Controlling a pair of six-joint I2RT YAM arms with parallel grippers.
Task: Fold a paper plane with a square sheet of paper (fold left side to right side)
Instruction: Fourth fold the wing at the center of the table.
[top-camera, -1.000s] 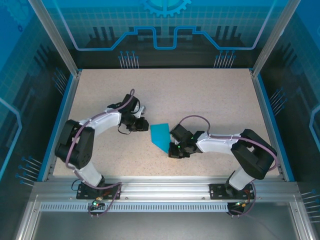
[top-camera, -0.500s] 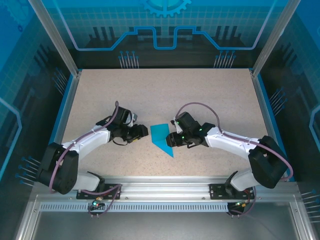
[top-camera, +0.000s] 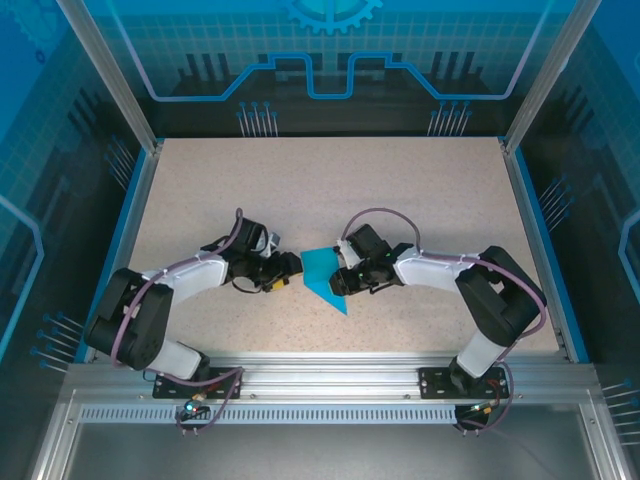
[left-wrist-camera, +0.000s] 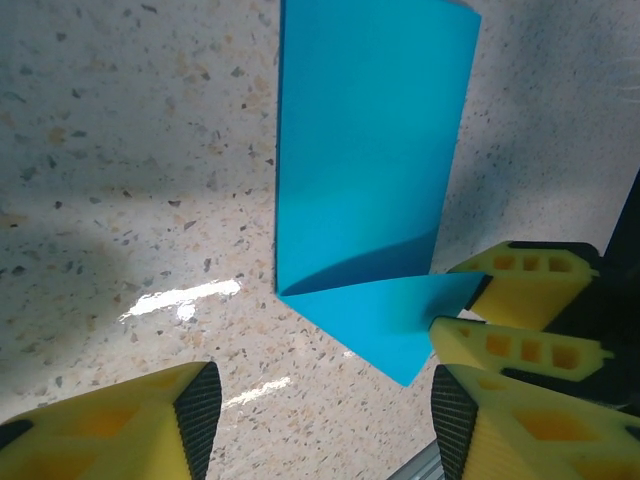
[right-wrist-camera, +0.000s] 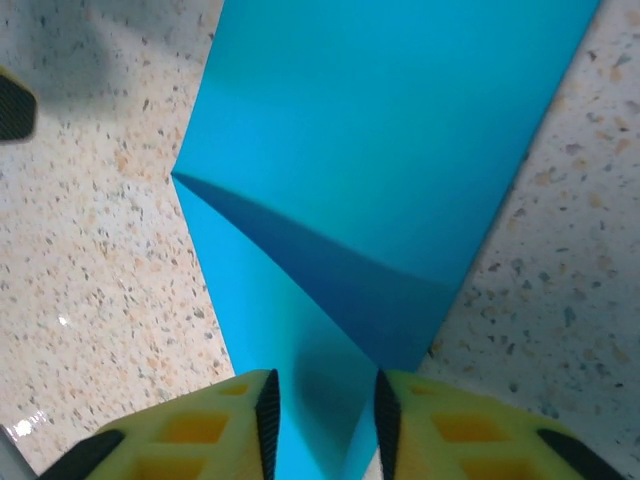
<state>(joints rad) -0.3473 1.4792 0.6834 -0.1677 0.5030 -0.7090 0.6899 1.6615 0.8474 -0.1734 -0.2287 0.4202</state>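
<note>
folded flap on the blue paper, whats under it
A dark shadow falls on the blue paper along the edge of the folded flap, so the flap looks lifted. What lies directly beneath it, more paper or speckled table, is covered.

Top view: the folded blue paper (top-camera: 318, 268) was too small for its creases to be read. Its right edge lay under the right gripper (top-camera: 341, 280). The fingertips of the left gripper (top-camera: 292, 268) were too small to tell apart.

Left wrist view: the paper's far end was partly cut by the top edge. Its near right corner was hidden behind the right gripper's fingers (left-wrist-camera: 520, 285). The left gripper's own fingers (left-wrist-camera: 150, 425) were cut by the bottom edge.

Right wrist view: the paper ran off the top edge and off the bottom edge between the fingers (right-wrist-camera: 200, 435). Could not tell whether the pads pinched the sheet or only straddled it.
</note>
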